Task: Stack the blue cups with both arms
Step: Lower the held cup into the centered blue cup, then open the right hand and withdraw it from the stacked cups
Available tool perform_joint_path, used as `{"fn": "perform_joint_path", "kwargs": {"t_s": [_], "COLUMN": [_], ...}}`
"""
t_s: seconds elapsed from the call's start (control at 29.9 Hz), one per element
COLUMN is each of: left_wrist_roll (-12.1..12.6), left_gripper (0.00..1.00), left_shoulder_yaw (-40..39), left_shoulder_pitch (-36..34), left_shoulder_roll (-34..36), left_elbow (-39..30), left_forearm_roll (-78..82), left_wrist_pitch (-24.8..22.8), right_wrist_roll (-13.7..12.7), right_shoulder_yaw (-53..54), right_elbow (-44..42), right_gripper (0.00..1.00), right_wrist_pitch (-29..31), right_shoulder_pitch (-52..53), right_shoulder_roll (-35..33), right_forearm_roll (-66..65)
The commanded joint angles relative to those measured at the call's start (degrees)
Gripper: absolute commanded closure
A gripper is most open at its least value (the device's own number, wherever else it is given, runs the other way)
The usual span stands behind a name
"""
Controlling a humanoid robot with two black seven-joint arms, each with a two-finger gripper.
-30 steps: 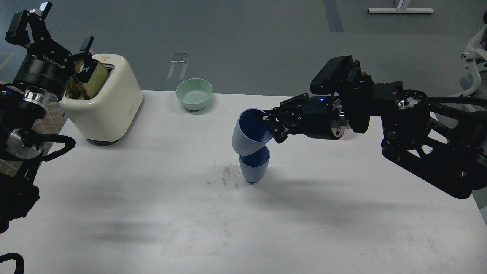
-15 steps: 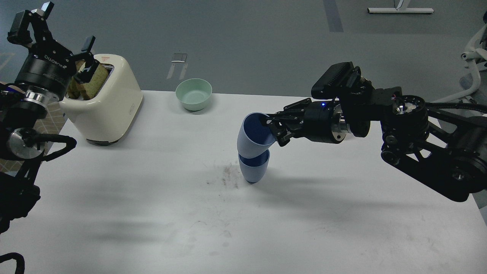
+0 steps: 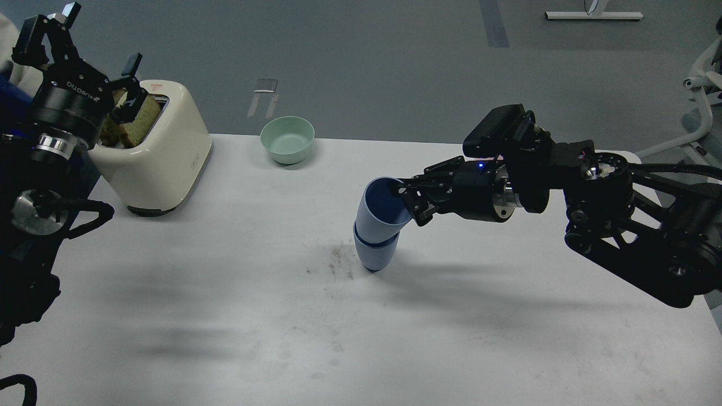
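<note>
One blue cup (image 3: 376, 256) stands upright near the middle of the white table (image 3: 225, 316). A second blue cup (image 3: 379, 211) sits tilted inside it, mouth leaning to the right. My right gripper (image 3: 405, 197) comes in from the right and is shut on the right rim of the tilted upper cup. My left gripper (image 3: 84, 42) is raised at the far left, above and beside the toaster, with its fingers spread open and nothing in them.
A cream toaster (image 3: 155, 152) with bread slices (image 3: 134, 121) stands at the table's back left. A mint-green bowl (image 3: 287, 139) sits at the back centre. A dirty smudge (image 3: 333, 262) marks the table left of the cups.
My right gripper has lowered the upper cup down into the standing cup and moved slightly right; the upper cup now sits deeper. The left arm has barely moved.
</note>
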Motion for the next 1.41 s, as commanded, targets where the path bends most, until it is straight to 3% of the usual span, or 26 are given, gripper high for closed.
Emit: {"fn": "perform_joint_path", "kwargs": {"t_s": [0.0, 0.6, 0.7, 0.74, 0.8, 0.84, 0.87, 1.07, 1.21, 1.37], "left_wrist_roll": [0.0, 0.0, 0.0, 0.0, 0.0, 0.0, 0.0, 0.09, 0.09, 0.09], "left_gripper": [0.02, 0.02, 0.02, 0.02, 0.02, 0.02, 0.02, 0.02, 0.02, 0.02], "left_shoulder_yaw": [-0.06, 0.02, 0.02, 0.02, 0.02, 0.02, 0.02, 0.02, 0.11, 0.11], "left_shoulder_pitch": [0.04, 0.04, 0.04, 0.04, 0.04, 0.04, 0.04, 0.04, 0.04, 0.13], "left_shoulder_roll": [-0.16, -0.07, -0.07, -0.07, -0.07, -0.07, -0.07, -0.07, 0.02, -0.07], "left_elbow": [0.01, 0.01, 0.01, 0.01, 0.01, 0.01, 0.01, -0.08, -0.08, -0.08], "left_forearm_roll": [0.0, 0.0, 0.0, 0.0, 0.0, 0.0, 0.0, 0.0, 0.09, 0.09], "left_wrist_pitch": [0.0, -0.08, -0.08, -0.08, -0.08, -0.08, -0.08, -0.17, -0.17, -0.08], "right_wrist_roll": [-0.03, -0.03, 0.06, 0.15, 0.15, 0.15, 0.15, 0.15, 0.23, 0.23], "right_shoulder_yaw": [-0.02, 0.06, 1.11, 2.42, 4.88, 7.77, 10.93, 23.25, 38.78, 50.32], "right_elbow": [-0.08, -0.43, -0.43, -0.43, -0.43, -0.61, -0.87, -2.19, -4.55, -9.48], "right_gripper": [0.84, 0.78, 0.6, 0.45, 0.29, 0.11, 0.01, 0.0, 0.0, 0.0], "right_wrist_pitch": [0.0, 0.0, 0.0, 0.0, 0.0, 0.0, 0.0, 0.0, 0.0, 0.0], "right_shoulder_pitch": [-0.03, -0.47, -0.65, -0.56, -0.65, -0.65, -0.65, 0.06, -0.56, -0.21], "right_shoulder_roll": [0.0, 0.09, 0.26, 0.26, 0.35, 0.61, 0.88, 1.49, 2.37, 4.13], "right_forearm_roll": [-0.12, -0.03, 0.06, 0.15, 0.15, 0.23, 0.41, 0.76, 1.38, 6.38]}}
